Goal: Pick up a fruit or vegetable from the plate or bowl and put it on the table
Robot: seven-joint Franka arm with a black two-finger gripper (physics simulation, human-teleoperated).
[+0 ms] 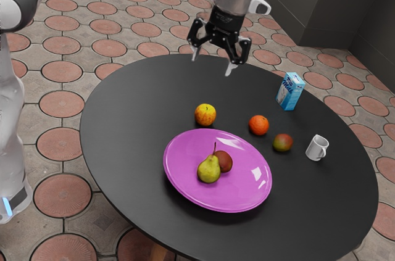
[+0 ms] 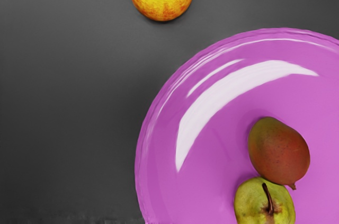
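Hanging above the table [image 1: 136, 113] with claw [image 1: 213, 62] spread and empty, well apart from the plate [image 1: 244, 192]. Apparently only at the start: pear [image 1: 209, 169] and mango [image 2: 278, 151] both on the plate, close beside each other, either one fit for the task. Left to do, seemingly everything: reach over, grip one, lift it clear, set it down on bare table, let go.

The plate [image 1: 185, 184] looked glossy and smooth; the worktop [image 1: 129, 131] was matt, the mug [image 1: 317, 148] smooth, the floor tiles [image 1: 63, 196] rough.
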